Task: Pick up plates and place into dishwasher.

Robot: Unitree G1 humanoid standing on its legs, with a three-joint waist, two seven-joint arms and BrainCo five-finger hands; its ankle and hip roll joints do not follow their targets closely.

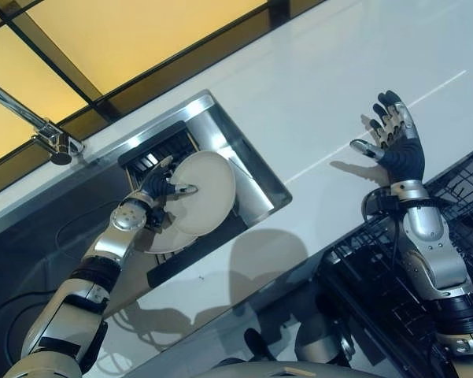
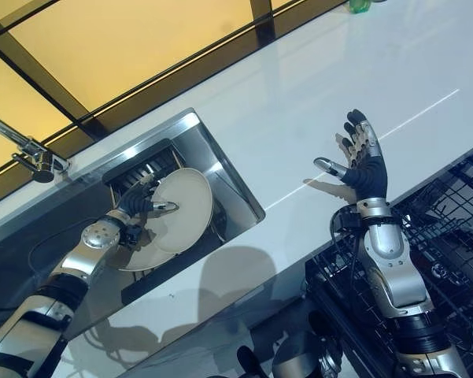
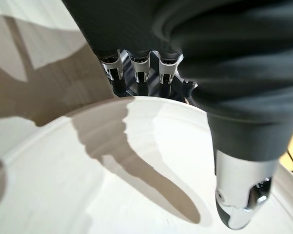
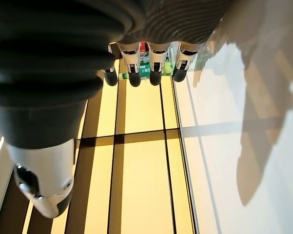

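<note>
left hand [image 1: 159, 187] is open around a white plate [image 1: 205, 191] in the sink [image 1: 256, 177] | right hand [image 1: 393, 138] is hovering above the counter [image 1: 330, 94], fingers spread

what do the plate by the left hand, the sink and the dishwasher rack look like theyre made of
Plate: likely glazed ceramic, off-white and smooth with a soft sheen. Sink: brushed stainless steel by its grey metallic walls and reflections. Dishwasher rack: thin crossing wires, apparently dark-coated metal.

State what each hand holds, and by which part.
Left hand holds nothing yet; its open fingers are at the round white plate's rim. Right hand holds nothing.
</note>
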